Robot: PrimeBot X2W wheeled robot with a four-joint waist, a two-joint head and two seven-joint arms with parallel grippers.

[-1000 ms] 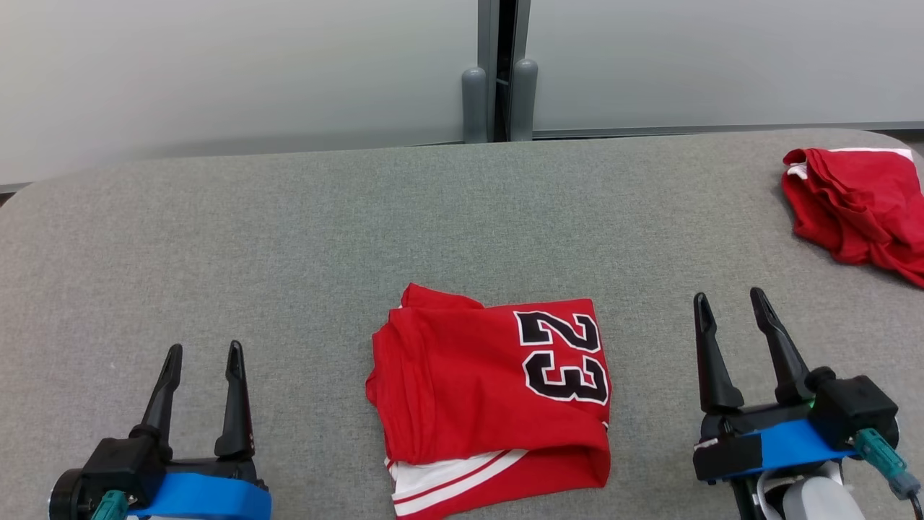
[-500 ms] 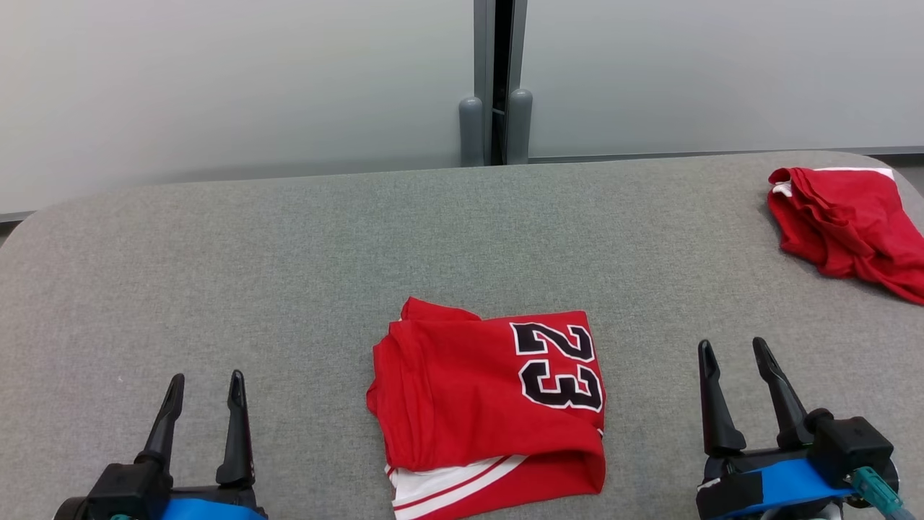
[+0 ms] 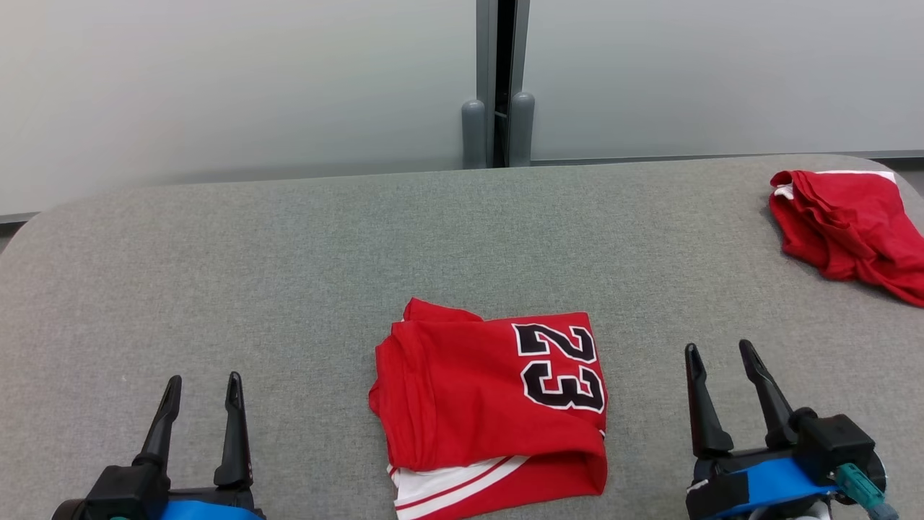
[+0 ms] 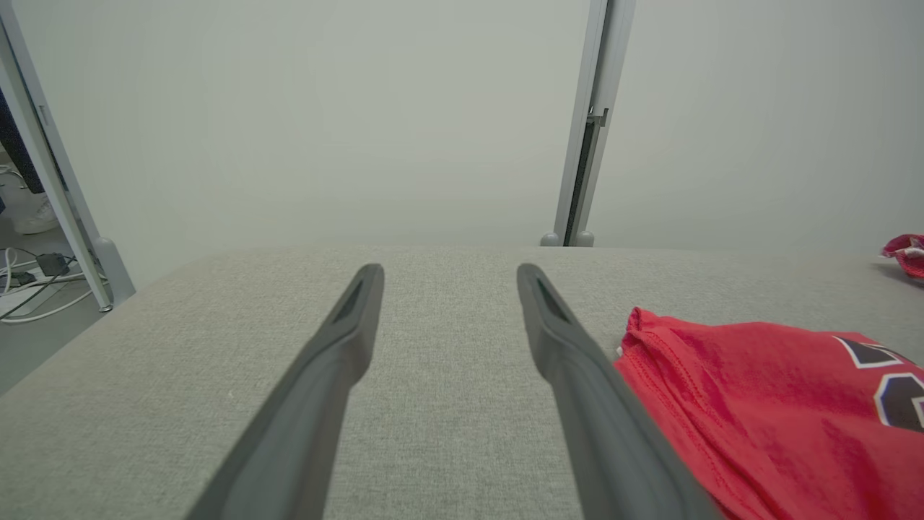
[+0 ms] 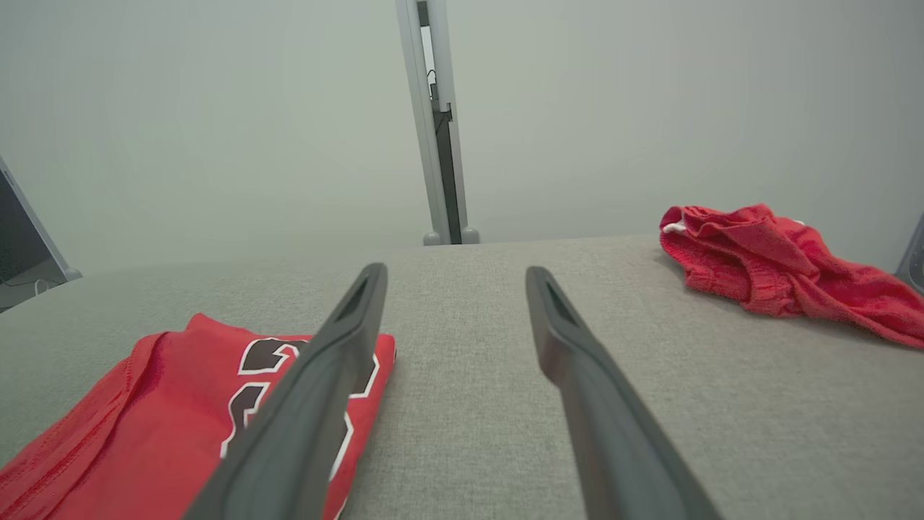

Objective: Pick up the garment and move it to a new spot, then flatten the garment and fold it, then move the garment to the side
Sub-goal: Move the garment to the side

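Note:
A red garment (image 3: 491,408) with a black "23" lies folded into a rough square on the grey table (image 3: 289,253), near the front edge at the centre; a white-striped hem shows under its front fold. It also shows in the left wrist view (image 4: 779,412) and the right wrist view (image 5: 173,426). My left gripper (image 3: 203,379) stands open to the left of it, nothing between its fingers (image 4: 339,339). To the garment's right stands my right gripper (image 3: 720,349), open and empty, apart from the cloth.
A second red garment (image 3: 848,231) lies crumpled at the table's far right edge, seen too in the right wrist view (image 5: 779,267). Pale wall panels with a grey post (image 3: 498,87) stand behind the table. Floor and cables (image 4: 29,282) lie past the table's left end.
Between the first two frames the camera tilted, sliding everything down the picture. Over the last half second the right gripper has drawn slightly left; the garment lies unmoved.

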